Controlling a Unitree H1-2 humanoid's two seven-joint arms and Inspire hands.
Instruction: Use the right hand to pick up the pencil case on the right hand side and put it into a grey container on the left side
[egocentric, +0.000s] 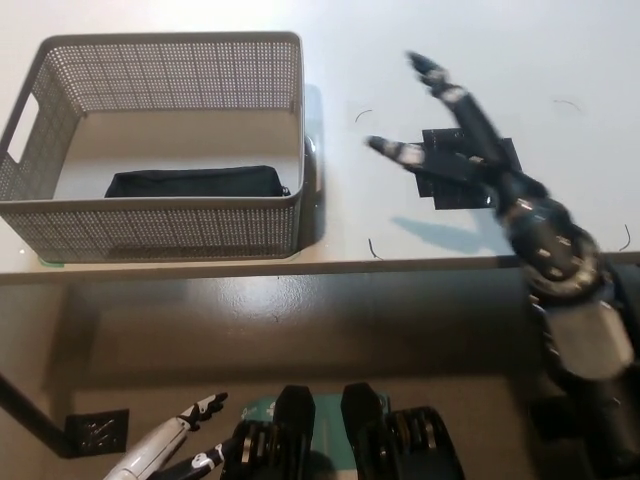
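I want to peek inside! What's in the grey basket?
A black pencil case lies inside the grey basket, along its near wall. The rest of the floor looks bare. Anything under the case is hidden.
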